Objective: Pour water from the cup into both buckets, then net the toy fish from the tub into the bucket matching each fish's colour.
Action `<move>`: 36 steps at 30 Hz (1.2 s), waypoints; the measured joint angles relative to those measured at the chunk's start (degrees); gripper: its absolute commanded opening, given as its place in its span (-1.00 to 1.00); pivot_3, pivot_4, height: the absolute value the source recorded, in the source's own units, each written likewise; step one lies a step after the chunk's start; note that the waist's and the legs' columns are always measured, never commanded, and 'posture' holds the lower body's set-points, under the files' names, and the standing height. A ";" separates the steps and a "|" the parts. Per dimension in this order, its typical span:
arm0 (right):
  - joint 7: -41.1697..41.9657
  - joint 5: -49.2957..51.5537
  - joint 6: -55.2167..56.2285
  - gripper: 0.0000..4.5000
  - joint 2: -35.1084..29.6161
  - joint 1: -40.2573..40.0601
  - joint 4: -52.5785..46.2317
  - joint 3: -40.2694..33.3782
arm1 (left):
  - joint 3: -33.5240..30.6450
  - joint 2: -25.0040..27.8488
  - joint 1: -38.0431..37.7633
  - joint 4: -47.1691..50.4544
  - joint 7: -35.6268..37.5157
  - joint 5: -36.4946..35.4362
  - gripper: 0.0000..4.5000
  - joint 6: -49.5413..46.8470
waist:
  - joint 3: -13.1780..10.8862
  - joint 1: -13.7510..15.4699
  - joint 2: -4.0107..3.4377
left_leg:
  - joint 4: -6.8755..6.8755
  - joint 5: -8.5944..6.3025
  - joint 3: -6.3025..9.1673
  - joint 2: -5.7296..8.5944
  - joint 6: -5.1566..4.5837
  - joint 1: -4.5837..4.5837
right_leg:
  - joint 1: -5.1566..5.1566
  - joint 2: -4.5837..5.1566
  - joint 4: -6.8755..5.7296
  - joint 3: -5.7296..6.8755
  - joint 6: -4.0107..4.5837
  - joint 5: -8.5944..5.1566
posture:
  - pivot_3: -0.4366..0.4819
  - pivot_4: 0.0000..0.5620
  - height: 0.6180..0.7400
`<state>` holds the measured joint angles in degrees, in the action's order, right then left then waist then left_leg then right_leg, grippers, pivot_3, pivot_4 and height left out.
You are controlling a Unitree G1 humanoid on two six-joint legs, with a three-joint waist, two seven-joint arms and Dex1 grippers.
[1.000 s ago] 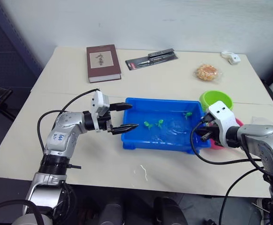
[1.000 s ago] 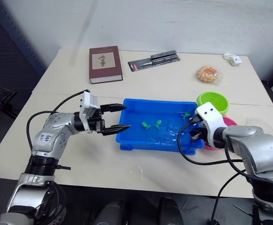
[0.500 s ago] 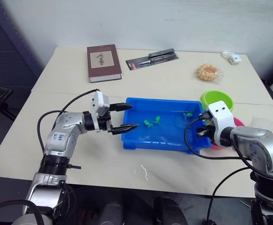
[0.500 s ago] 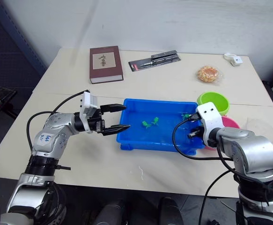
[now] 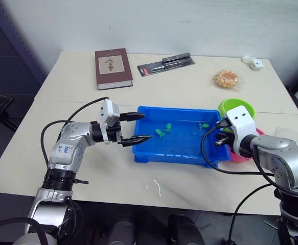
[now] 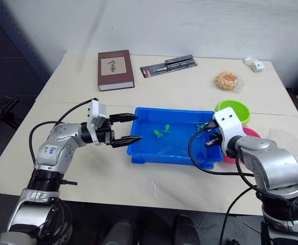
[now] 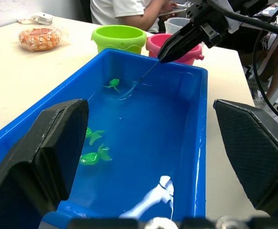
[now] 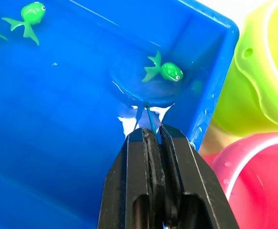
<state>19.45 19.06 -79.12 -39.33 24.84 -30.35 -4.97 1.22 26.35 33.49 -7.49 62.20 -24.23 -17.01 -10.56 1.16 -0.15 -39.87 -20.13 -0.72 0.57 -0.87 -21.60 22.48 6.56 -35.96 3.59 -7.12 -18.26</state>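
We take this for a robotics lab or test room. Two pale tables (image 5: 87,168) stand pushed together against a plain white wall (image 5: 154,23). Unrelated props lie at the far edge: a book (image 5: 113,68) at 11 o'clock, a packaged tool (image 5: 165,65) at 12 o'clock, a wrapped snack (image 5: 226,78) at 1 o'clock. A person (image 7: 129,9) sits beyond the table.

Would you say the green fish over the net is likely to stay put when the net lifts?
Probably not securely. The green fish looks tiny, glossy and wet, so likely light and slippery. The net under it seems shallow and thin-handled, held by the right hand, so it may wobble.
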 measured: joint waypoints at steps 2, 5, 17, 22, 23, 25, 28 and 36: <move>0.32 -0.03 1.96 -1.00 -1.29 -1.20 -0.02 0.31 | 0.00 0.00 0.00 -0.01 -0.02 0.00 0.99 0.00 | 0.00 0.02 0.00 | 0.00 0.00 0.00 0.00 0.00 0.00 | 0.00 0.00 0.01 0.00 0.00 0.00 | -0.05 -0.47 0.97; 0.99 -0.03 4.78 -1.00 -3.04 -2.92 -0.50 0.81 | 0.02 -0.04 0.00 -0.01 -0.03 0.00 0.99 0.01 | 0.00 0.02 0.00 | 0.01 0.00 0.00 0.00 0.00 0.00 | 0.00 0.00 0.01 0.00 0.00 0.00 | -0.05 -0.47 0.97; 7.99 0.08 19.78 -1.00 -7.48 -13.81 -4.53 -0.56 | -0.07 0.56 0.01 -0.17 0.25 0.00 0.99 0.06 | 0.00 0.06 0.00 | 0.05 0.00 -0.01 -0.01 0.00 0.01 | -0.01 -0.02 0.03 0.00 0.00 0.00 | -0.05 -0.47 0.97; 11.01 0.37 28.13 -1.00 -7.42 -18.59 -7.79 -4.25 | -0.14 1.58 0.01 -0.21 1.24 -0.02 0.99 0.05 | 0.00 0.10 0.01 | 0.06 0.00 0.00 -0.02 0.00 0.02 | -0.01 -0.02 0.04 0.01 0.00 0.00 | -0.05 -0.47 0.97; 11.35 0.29 29.98 -1.00 -7.42 -19.53 -8.06 -4.79 | -0.17 1.75 0.01 -0.20 1.45 -0.04 0.99 0.05 | 0.00 0.10 0.01 | 0.05 0.00 0.00 -0.02 0.00 0.02 | -0.02 -0.02 0.04 0.01 0.00 0.00 | -0.05 -0.47 0.97; 12.02 0.31 32.77 -1.00 -7.01 -22.28 -8.59 -6.62 | -0.23 1.80 0.02 -0.14 1.82 -0.23 0.99 0.02 | 0.00 0.16 0.01 | 0.06 0.00 0.00 -0.02 0.00 0.02 | -0.03 -0.02 0.04 0.01 0.00 0.00 | -0.05 -0.47 0.97; 12.64 0.38 36.36 -1.00 -5.70 -25.28 -9.00 -9.27 | -0.70 1.82 0.13 -0.14 2.04 -0.70 0.99 -0.15 | 0.00 0.27 0.01 | 0.05 0.00 0.01 -0.01 0.00 0.02 | -0.04 -0.01 0.05 0.02 0.00 0.00 | -0.05 -0.47 0.97; 15.21 0.45 46.84 -1.00 -2.61 -33.69 -9.90 -15.05 | -1.28 1.14 2.57 -0.07 1.80 -1.87 0.99 -1.79 | -0.01 0.09 0.02 | 0.05 0.00 -0.02 -0.02 0.00 0.08 | -0.07 -0.04 0.02 -0.01 0.00 0.00 | -0.05 -0.47 0.97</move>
<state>34.66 19.50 -32.28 -41.94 -8.85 -40.25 -20.02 -0.05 27.49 36.06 -7.56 63.99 -26.10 -18.81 -10.56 1.25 -0.14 -39.82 -20.13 -0.74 0.55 -0.87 -21.52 22.41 6.52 -35.94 3.57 -7.12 -18.26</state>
